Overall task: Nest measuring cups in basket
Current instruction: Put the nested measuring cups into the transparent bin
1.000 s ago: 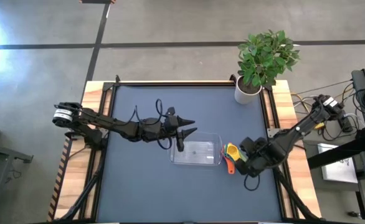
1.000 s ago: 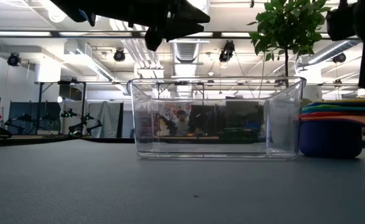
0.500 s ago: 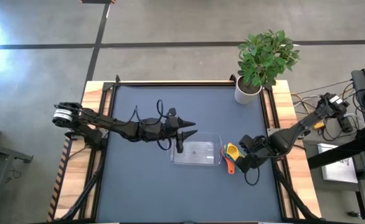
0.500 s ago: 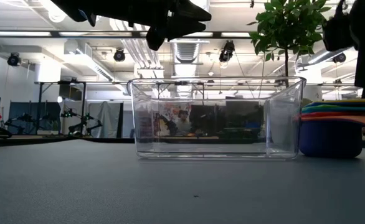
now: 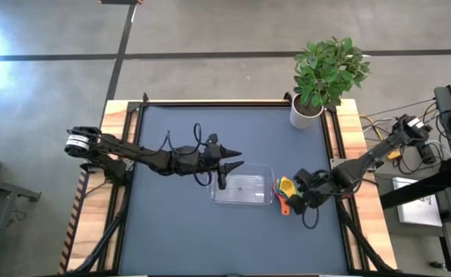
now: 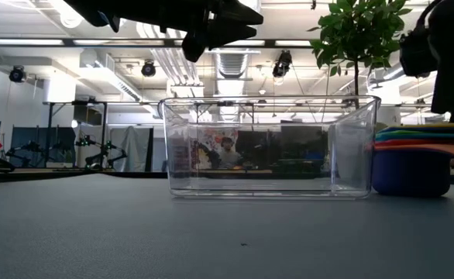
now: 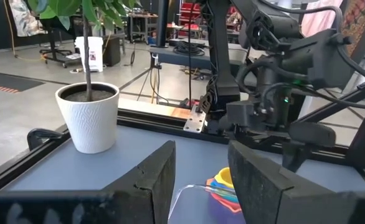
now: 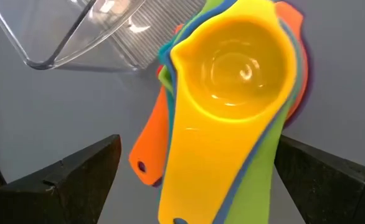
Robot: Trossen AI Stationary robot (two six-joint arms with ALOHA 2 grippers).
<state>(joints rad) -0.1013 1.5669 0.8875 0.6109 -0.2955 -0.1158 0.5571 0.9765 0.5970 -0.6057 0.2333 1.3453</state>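
Measuring cups (image 5: 285, 194) sit nested in 1 stack on the table (image 5: 172, 238), just beside the basket's (image 5: 245, 188) short end on your right arm's side, outside it, yellow on top. Your right gripper (image 5: 302, 192) hangs over their handles with fingers spread wide and empty. Your left gripper (image 5: 227, 163) hovers over the basket's far corner, fingers parted, empty. From low down, only about 5 colour edges show (image 6: 421, 138).
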